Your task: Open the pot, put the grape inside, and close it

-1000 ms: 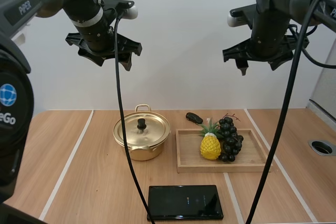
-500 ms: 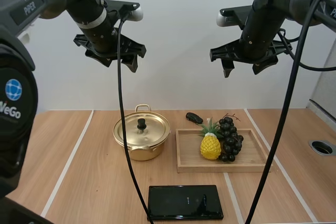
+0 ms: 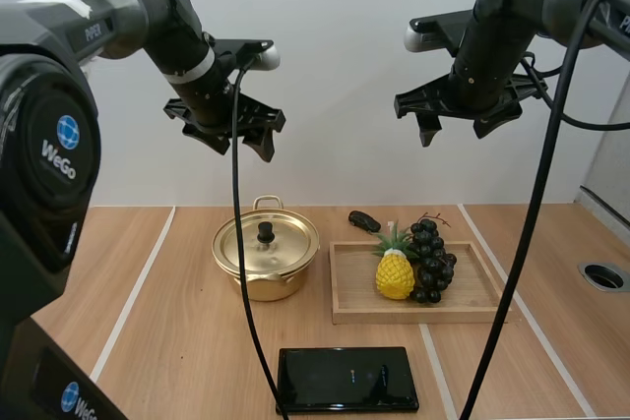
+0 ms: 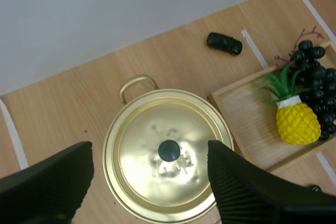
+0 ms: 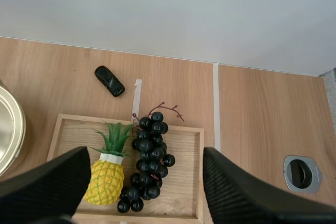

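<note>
Fingers [image 4: 236,192] spread wide on both. Left gripper [image 3: 239,141] high above pot [image 3: 266,255], lid [image 3: 266,240] on, bench [image 3: 148,341] centre, left of tray [image 3: 413,316]: poised for knob [image 4: 169,150]. Right gripper [image 3: 455,131] high above grapes [image 3: 431,265], tray middle beside pineapple [image 3: 395,275], placed for pickup.

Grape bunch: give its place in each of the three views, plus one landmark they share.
High view: grape bunch on the wooden tray, right of the pineapple.
Left wrist view: grape bunch on the tray beyond the pot, beside the pineapple.
Right wrist view: grape bunch on the tray, beside the pineapple.
Shared landmark: the yellow pineapple against the bunch.
</note>
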### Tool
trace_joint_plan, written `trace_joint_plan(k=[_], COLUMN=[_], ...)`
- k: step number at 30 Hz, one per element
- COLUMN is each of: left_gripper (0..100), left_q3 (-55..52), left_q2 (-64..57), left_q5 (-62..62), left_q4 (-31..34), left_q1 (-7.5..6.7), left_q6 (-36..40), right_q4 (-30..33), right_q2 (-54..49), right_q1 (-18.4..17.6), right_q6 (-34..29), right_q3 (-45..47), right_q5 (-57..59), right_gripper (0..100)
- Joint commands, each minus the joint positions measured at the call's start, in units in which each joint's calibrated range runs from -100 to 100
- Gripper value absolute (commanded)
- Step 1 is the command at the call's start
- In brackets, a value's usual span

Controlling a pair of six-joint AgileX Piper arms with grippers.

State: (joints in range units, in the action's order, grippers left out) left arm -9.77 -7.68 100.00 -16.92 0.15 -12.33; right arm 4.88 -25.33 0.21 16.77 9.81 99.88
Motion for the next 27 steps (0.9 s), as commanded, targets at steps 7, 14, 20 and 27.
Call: trace_joint_plan(k=[7,14,20,27], left_gripper=[100,100,100,100], left_q3=[-10.1,-14.13,-14.75,-14.75], left_q2=[0.74,0.74,2.13,4.83], left_q5=[-1.7,-11.93,-15.3,-16.14], left_q4=[-2.49,-2.49,-2.62,-6.93], left_q1=[-0.07,-0.15,-0.17,-0.17], left_q6=[-6.24,-8.66,-9.78,-11.4], right_q4=[0.35,0.34,0.23,0.13], right_q2=[-0.55,-0.55,-0.55,-0.55], right_q1=[0.0,0.0,0.0,0.0], right_q6=[0.42,0.42,0.42,0.42], right_q3=[0.19,0.19,0.19,0.19], right_q5=[0.12,0.12,0.12,0.12], right_gripper=[100,100,100,100])
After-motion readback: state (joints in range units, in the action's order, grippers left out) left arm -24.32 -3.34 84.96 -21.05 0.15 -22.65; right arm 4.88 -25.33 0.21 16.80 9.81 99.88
